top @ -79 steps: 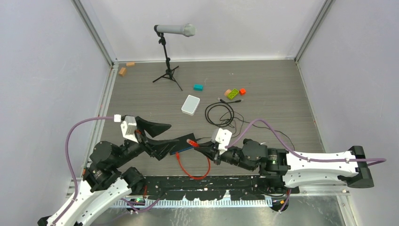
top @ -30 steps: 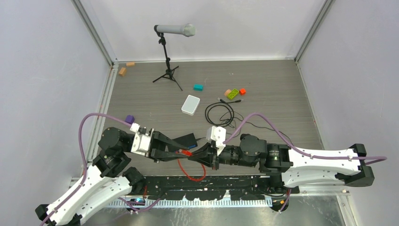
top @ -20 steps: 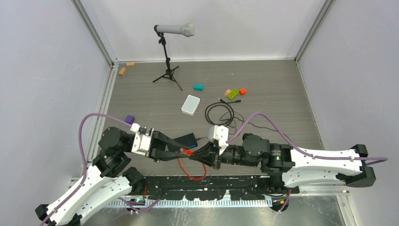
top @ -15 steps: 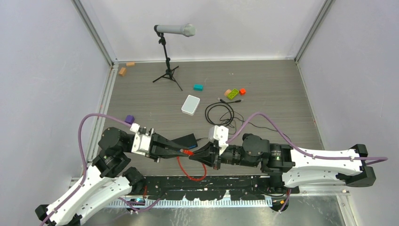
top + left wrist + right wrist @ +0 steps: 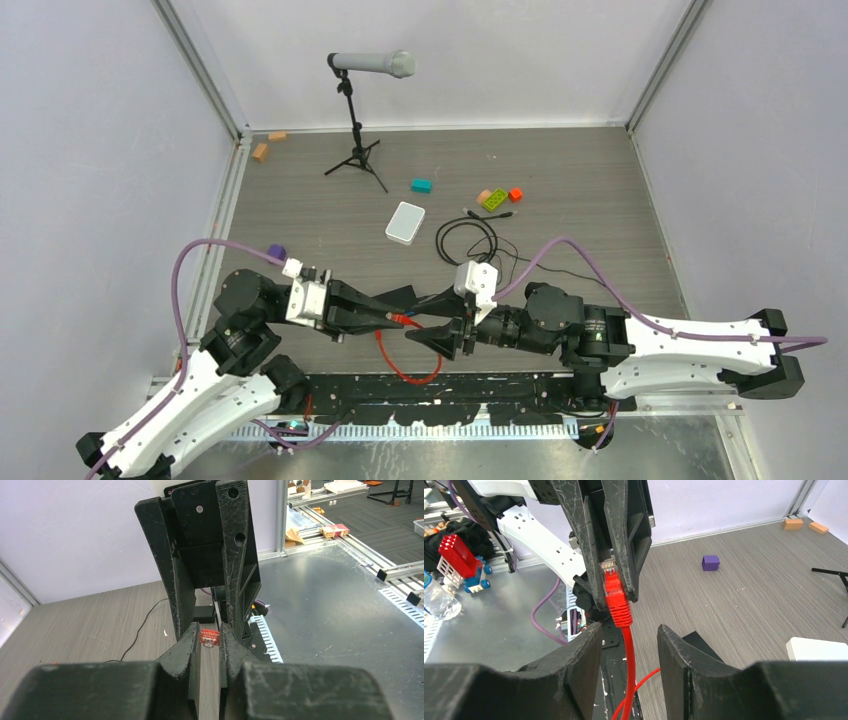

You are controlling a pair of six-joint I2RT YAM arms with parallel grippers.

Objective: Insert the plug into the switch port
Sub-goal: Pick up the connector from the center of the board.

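Note:
The plug is clear-tipped and ends the thin red cable. It is pinched between the fingertips of my left gripper, which is shut on it. In the right wrist view the plug points upward with its red boot below. My right gripper stands open, and the cable hangs between its fingers without touching them. The flat black switch box lies just behind both grippers, and a corner of the box also shows in the right wrist view. The switch port itself is hidden.
A white rounded box and a coiled black cable lie beyond the switch box. A microphone stand is at the back. A purple block sits by the left arm, and small coloured blocks are at the back right.
My left gripper closed on the plug, then my right gripper opened off it and drew back slightly to the right. The plug stayed in place, now in the left gripper.

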